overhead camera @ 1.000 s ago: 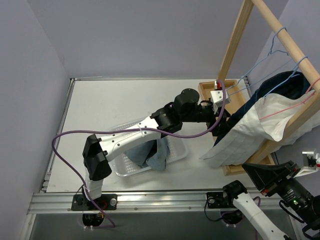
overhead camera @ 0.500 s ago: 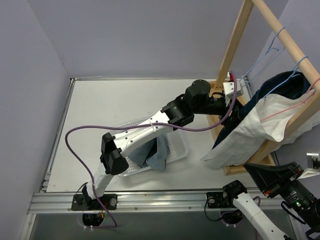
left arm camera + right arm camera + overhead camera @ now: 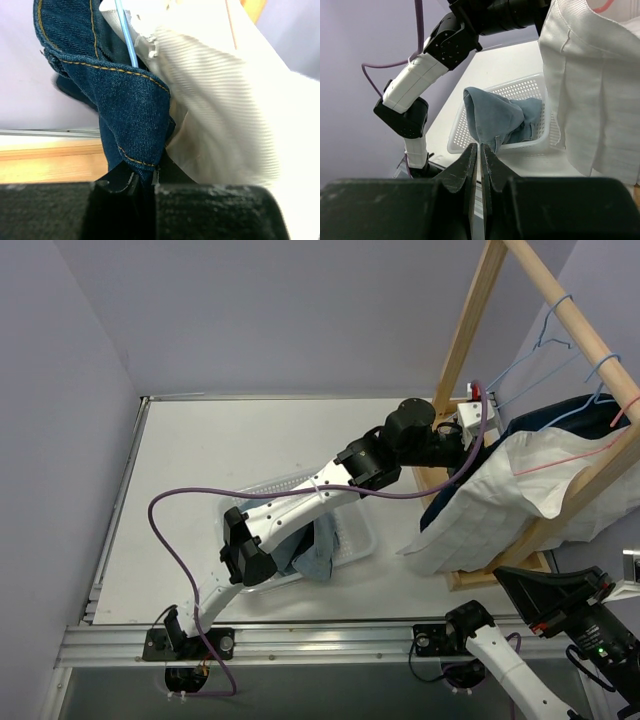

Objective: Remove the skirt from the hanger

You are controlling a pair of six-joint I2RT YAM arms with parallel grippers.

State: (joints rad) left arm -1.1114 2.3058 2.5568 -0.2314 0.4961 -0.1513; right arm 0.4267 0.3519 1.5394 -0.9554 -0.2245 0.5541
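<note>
Lilac walls (image 3: 250, 310) enclose a pale grey table (image 3: 220, 450). A wooden rack (image 3: 468, 325) stands at its right end and is used as the landmark below.

Denim skirt (image 3: 127, 105): dark blue with gold stitching, hung on a blue wire hanger (image 3: 126, 35) from the rack's top rail. I take it to be the task garment.

Left gripper (image 3: 145, 176): fingers pinched on a folded waistband edge of the denim, near the hanger on the side of the rack facing the table. Only a narrow fold sits between the jaws. The left arm is stretched across the table to reach it.

White pleated skirt (image 3: 500, 500): on a pink hanger (image 3: 575, 462) on the same rail, draped against the denim and touching it.

Right gripper (image 3: 479, 149): fingers pressed together with nothing between them, off the rack's near end, well apart from both garments.

White plastic basket (image 3: 352, 545): on the table left of the rack, holding a crumpled blue-grey garment (image 3: 495, 117). A purple cable (image 3: 165, 540) loops off the left arm.

Risks (judgement):
- The bite is shallow and at the waistband edge, so the denim may slide out under pull.
- A sideways or downward pull could drag the hanger along the rail or unhook it, bringing skirt and hanger off together.
- The white skirt lies on the denim, and friction may carry it along.
- The rack may shift or tip toward the arm.
- Cannot tell how the waistband is fixed to the hanger. Clips would resist a plain tug.

Writing: no brand, label or legible text in any view.
</note>
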